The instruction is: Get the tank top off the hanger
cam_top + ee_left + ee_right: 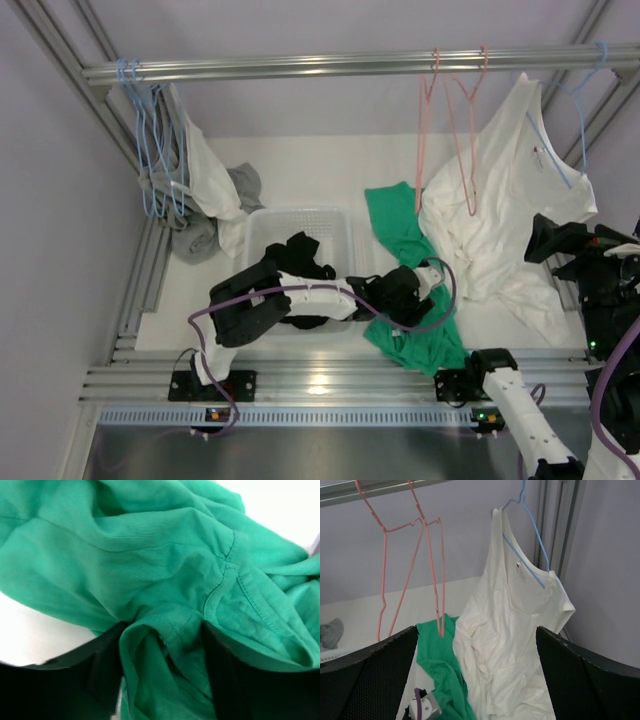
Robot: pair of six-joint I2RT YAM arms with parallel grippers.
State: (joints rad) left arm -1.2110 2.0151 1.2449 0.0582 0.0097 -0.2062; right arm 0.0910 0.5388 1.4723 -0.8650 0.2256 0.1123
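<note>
The green tank top (398,232) lies crumpled on the table, off the hangers, and fills the left wrist view (165,555). It also shows in the right wrist view (440,665). My left gripper (402,298) is down on it, with a raised fold of green fabric between its black fingers (102,667). Two empty pink hangers (468,140) hang from the rail just above it and show in the right wrist view (427,555). My right gripper (545,238) is wide open and empty at the right, facing the hangers (475,680).
A white T-shirt (510,190) hangs on a blue hanger (530,540) at the right, its hem trailing on the table. A white basket (262,225) holds black clothing (300,255). Blue hangers with grey and white garments (175,170) hang at the left of the rail (300,68).
</note>
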